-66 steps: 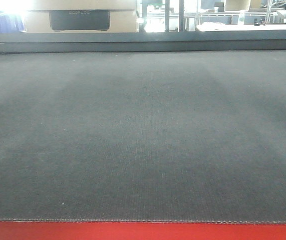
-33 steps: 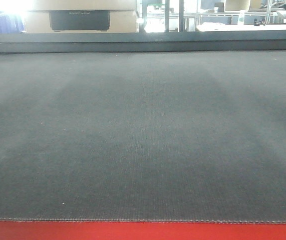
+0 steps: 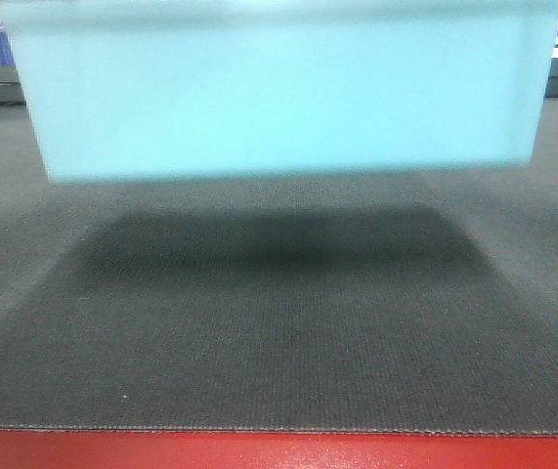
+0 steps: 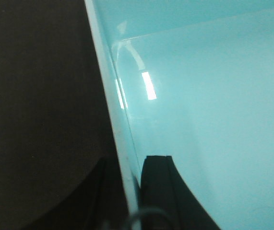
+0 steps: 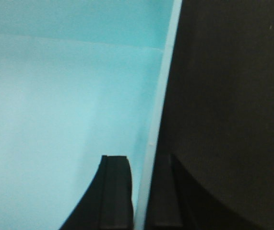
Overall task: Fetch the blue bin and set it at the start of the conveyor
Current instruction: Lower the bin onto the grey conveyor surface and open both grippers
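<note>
The blue bin (image 3: 279, 93) hangs clear above the conveyor start (image 3: 279, 322), filling the front view's 12 o'clock, with its shadow (image 3: 279, 244) on the belt below. The left gripper (image 4: 127, 163) and right gripper (image 5: 139, 160) each pinch one thin end wall, one finger inside and one outside.

Judged risk: smooth tapered walls could slide through these narrow pinches. If one arm descends faster, the tub twists, and letting go before the base touches would make it drop.

The bin sits mouth-up, long axis running 9 to 3 o'clock, parallel to the red strip (image 3: 279, 451), with the 9 o'clock end slightly lower.
</note>
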